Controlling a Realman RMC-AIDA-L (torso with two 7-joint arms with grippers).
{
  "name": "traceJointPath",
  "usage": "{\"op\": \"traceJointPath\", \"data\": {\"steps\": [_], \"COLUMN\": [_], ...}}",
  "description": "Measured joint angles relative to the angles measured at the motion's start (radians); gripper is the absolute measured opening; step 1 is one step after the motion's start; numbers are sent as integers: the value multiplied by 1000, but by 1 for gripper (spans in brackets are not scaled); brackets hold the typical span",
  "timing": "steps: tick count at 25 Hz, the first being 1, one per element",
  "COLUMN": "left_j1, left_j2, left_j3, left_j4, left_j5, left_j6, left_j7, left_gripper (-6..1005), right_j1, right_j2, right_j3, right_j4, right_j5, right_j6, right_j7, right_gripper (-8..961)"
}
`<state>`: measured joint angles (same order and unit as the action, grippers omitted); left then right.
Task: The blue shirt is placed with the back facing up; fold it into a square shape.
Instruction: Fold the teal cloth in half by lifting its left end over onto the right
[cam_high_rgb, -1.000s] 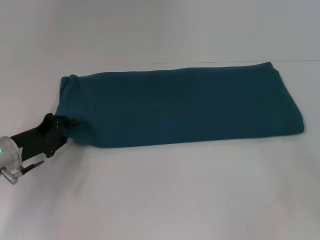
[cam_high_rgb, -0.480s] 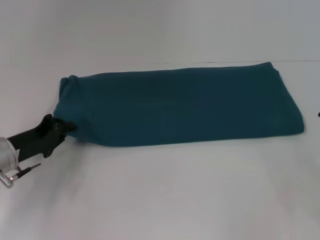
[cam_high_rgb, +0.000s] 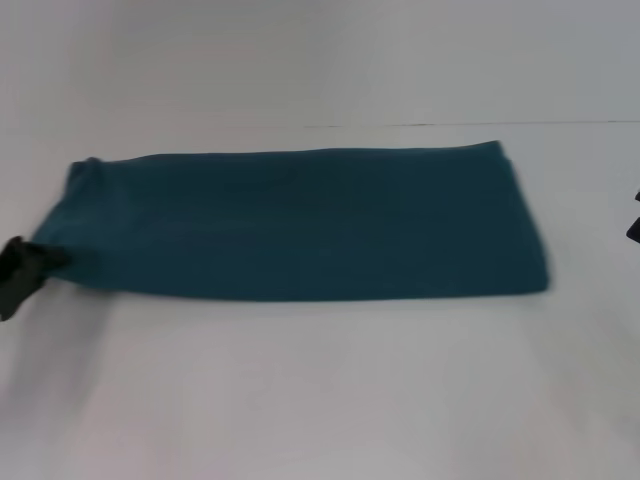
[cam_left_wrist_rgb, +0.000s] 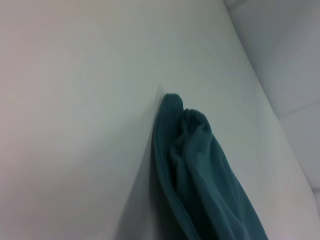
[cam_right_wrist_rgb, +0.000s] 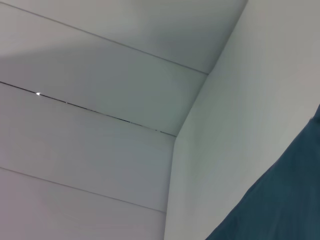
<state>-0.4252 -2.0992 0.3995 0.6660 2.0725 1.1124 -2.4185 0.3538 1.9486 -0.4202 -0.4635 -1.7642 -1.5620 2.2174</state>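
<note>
gripping the blue shirt (cam_high_rgb: 300, 222) at its left end, the left gripper's (cam_high_rgb: 30, 268) fingers stay clamped.

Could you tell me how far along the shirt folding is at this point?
Done: the blue shirt lies folded into a long flat band on the table. In hand: the left gripper is at its left end. Left: folding the band crosswise into a square.

The blue shirt (cam_high_rgb: 300, 222) has slid leftward — dragged by the left pincer (cam_high_rgb: 22, 272), now at the frame's edge.
</note>
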Motion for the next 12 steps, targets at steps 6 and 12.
{"op": "traceJointPath", "data": {"steps": [6, 12], "left_j1": [37, 15], "left_j2": [23, 38], "left_j3": [-89, -113], "left_j4": [36, 47], "left_j5": [47, 67], "left_j6": [-19, 54], "left_j7": [6, 48], "left_gripper": [4, 4], "right_j1": [4, 5], "right_j2": [1, 1], "right_j3": [-4, 0], "right_j4": [2, 2], "right_j5": [0, 0], "right_j6": [18, 21], "right_j7": [0, -1], "right_gripper": [740, 740]}}
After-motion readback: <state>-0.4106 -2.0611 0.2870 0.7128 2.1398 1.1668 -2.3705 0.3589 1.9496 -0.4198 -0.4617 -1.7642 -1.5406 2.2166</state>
